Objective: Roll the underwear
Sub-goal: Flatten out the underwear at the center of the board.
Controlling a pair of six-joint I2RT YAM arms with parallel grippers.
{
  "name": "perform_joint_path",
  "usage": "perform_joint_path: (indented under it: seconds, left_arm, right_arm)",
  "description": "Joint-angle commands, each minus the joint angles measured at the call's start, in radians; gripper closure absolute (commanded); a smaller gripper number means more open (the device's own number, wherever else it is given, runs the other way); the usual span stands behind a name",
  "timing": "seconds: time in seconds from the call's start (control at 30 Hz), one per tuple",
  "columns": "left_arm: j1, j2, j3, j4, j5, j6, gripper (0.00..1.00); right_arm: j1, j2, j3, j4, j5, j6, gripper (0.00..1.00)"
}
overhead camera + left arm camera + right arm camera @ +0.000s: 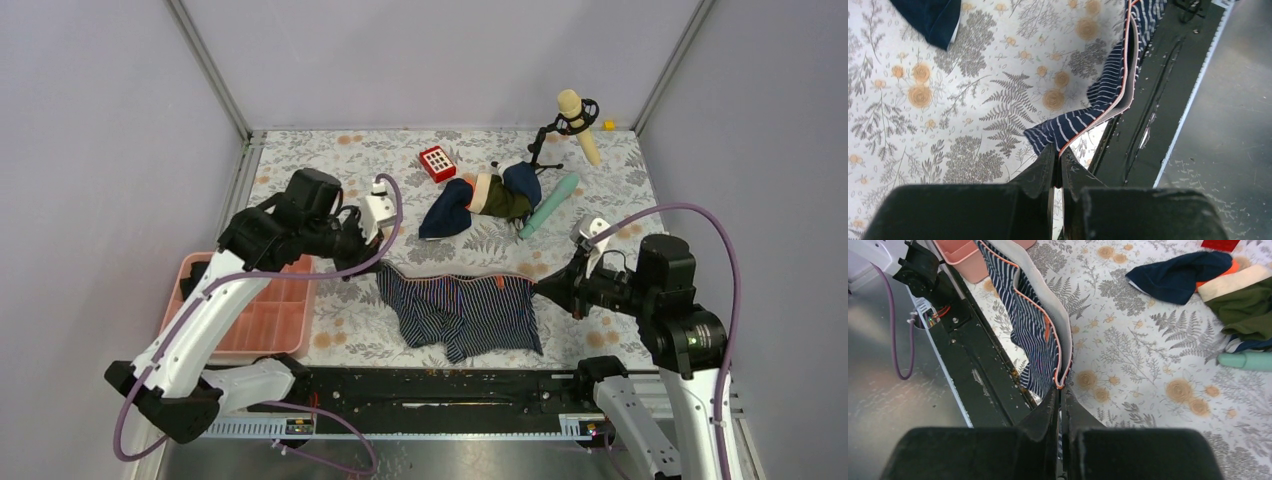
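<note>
The underwear, navy with thin pale stripes and a grey waistband edged in orange, hangs stretched between both grippers near the table's front edge. My left gripper is shut on its left waistband corner. In the left wrist view that gripper pinches the striped cloth. My right gripper is shut on the right waistband corner. The right wrist view has its tips clamped on the waistband, which runs away from them.
A pink tray sits at the left. At the back lie a plain navy cloth, a dark green and tan garment, a red block, a teal cylinder and a microphone on a stand. A black rail borders the front edge.
</note>
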Motion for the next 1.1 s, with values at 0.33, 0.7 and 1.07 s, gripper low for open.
perform_joint_path:
  seconds: [0.33, 0.7, 1.07]
  left_arm:
    - [0.017, 0.469, 0.028, 0.202, -0.249, -0.216, 1.00]
    - [0.071, 0.815, 0.217, 0.276, -0.313, -0.293, 0.99]
    - [0.106, 0.970, 0.273, 0.283, -0.305, -0.321, 0.79]
  right_arm:
    - [-0.002, 0.477, -0.104, 0.245, 0.239, 0.042, 1.00]
    - [-0.002, 0.862, 0.034, 0.414, 0.510, 0.071, 1.00]
    - [0.004, 1.000, 0.161, 0.419, 0.660, 0.141, 0.58]
